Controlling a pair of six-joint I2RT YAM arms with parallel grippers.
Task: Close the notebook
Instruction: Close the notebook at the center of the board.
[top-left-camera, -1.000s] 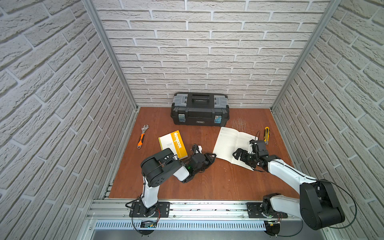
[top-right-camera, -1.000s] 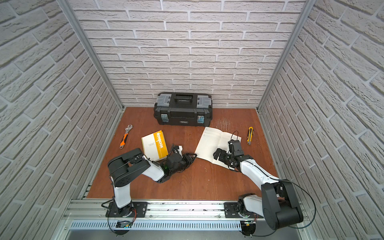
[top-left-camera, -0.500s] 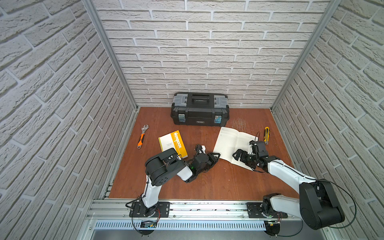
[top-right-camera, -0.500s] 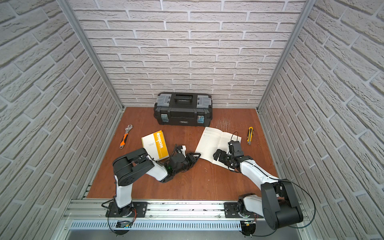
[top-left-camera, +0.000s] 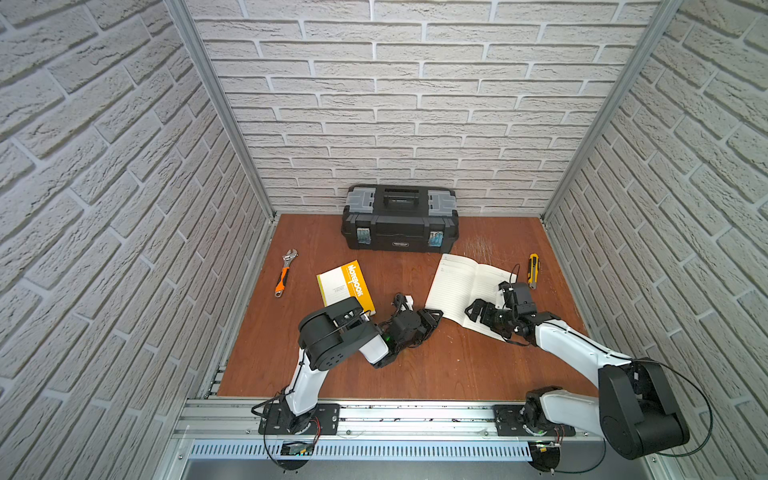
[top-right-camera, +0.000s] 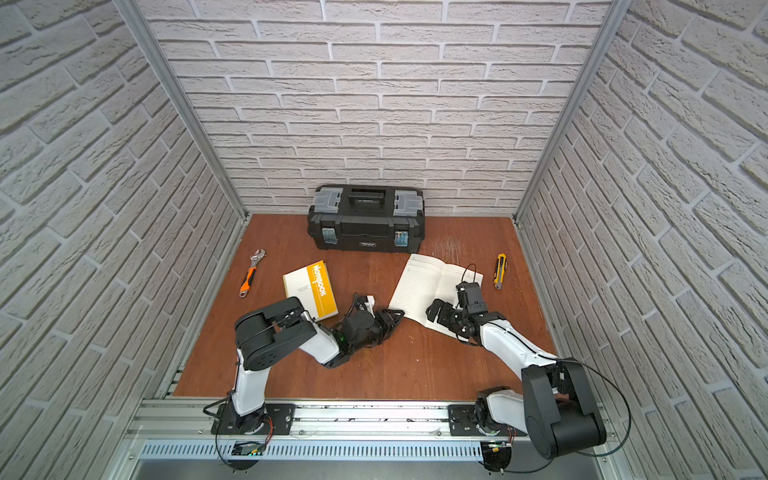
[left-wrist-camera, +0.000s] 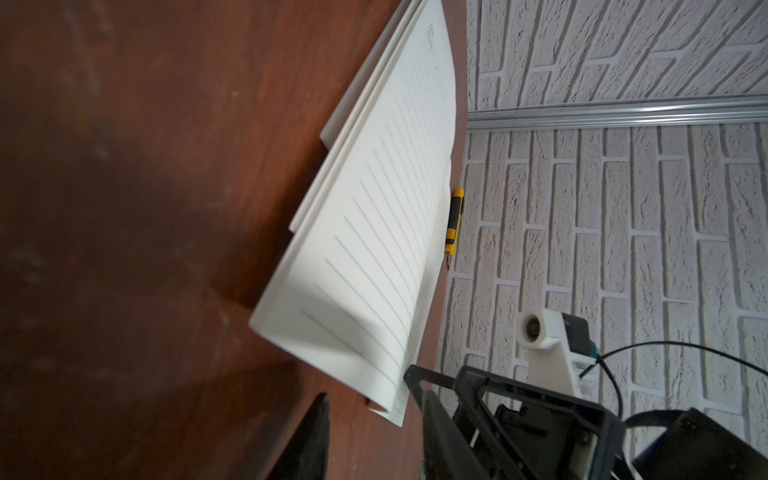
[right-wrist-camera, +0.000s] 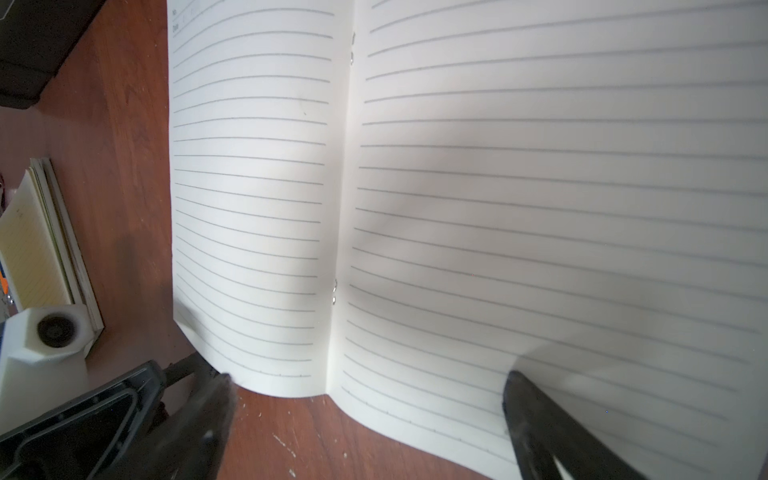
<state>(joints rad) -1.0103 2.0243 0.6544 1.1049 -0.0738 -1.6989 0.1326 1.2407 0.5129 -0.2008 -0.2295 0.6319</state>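
**Ops:** Notebook (top-left-camera: 461, 286) position?
**Me:** I see it lying open, lined pages up, on the bench (top-left-camera: 415, 365), right of centre, in front of the toolbox (top-left-camera: 399, 224).
**Ops:** Jaws?
**Me:** Left jaws parted at its near corner. Right jaws wide apart over the right-hand page.

Matt lined paper notebook (top-left-camera: 455, 286) — on a scuffed reddish wood table (top-left-camera: 436, 374).

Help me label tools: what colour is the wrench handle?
Orange: the wrench handle shows best in a top view.
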